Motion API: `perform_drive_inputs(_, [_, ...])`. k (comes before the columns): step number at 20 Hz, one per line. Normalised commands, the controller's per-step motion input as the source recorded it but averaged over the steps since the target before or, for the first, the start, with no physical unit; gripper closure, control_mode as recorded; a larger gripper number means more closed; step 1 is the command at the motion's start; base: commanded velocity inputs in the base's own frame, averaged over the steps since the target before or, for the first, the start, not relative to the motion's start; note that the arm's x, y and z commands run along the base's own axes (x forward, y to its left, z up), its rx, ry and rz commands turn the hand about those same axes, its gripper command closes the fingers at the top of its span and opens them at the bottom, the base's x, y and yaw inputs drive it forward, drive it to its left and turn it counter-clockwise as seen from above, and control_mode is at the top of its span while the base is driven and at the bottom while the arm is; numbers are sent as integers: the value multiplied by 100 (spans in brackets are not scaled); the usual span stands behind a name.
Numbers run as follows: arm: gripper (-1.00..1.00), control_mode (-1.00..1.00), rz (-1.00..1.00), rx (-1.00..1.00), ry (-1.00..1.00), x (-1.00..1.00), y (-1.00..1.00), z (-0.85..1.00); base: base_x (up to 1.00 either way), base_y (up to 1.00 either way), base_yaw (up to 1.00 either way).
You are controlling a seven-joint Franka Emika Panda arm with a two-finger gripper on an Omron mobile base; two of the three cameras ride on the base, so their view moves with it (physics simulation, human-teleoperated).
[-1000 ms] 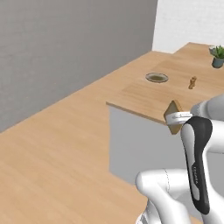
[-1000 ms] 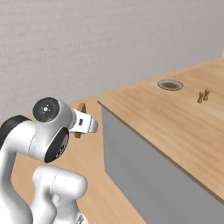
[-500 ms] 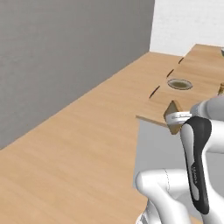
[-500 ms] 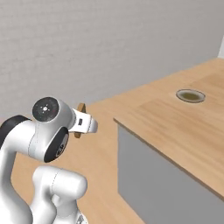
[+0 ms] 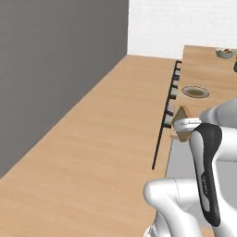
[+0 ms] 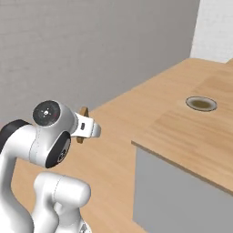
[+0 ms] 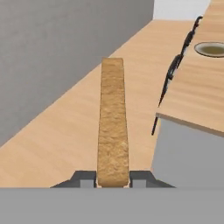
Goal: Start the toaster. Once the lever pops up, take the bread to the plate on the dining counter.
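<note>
The robot's two-finger gripper (image 7: 113,178) is pinched shut on the squarish slice of tan bread (image 7: 113,124) with a darker brown crust. The bread sticks straight out from the fingers, thin edge toward the camera, long way pointing ahead. It is up in the air, just beside the corner of the big light-wood dining counter (image 7: 197,103). The small round greyish plate (image 7: 211,49) sits on top of that counter, farther along and off to the right of the bread. Black stools (image 5: 169,109) line the counter's side. So I think the hand must go forward and right, over the edge, to reach the plate.
</note>
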Motion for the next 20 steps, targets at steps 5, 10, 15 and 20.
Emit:
perform_drive_inputs(5, [100, 100, 0, 0, 0, 0, 0, 0, 100, 100, -44])
perform_drive_inputs(10, [100, 100, 0, 0, 0, 0, 0, 0, 100, 100, -47])
perform_drive_inputs(15, [100, 100, 0, 0, 0, 0, 0, 0, 100, 100, -44])
perform_drive_inputs(20, [100, 100, 0, 0, 0, 0, 0, 0, 100, 100, -50])
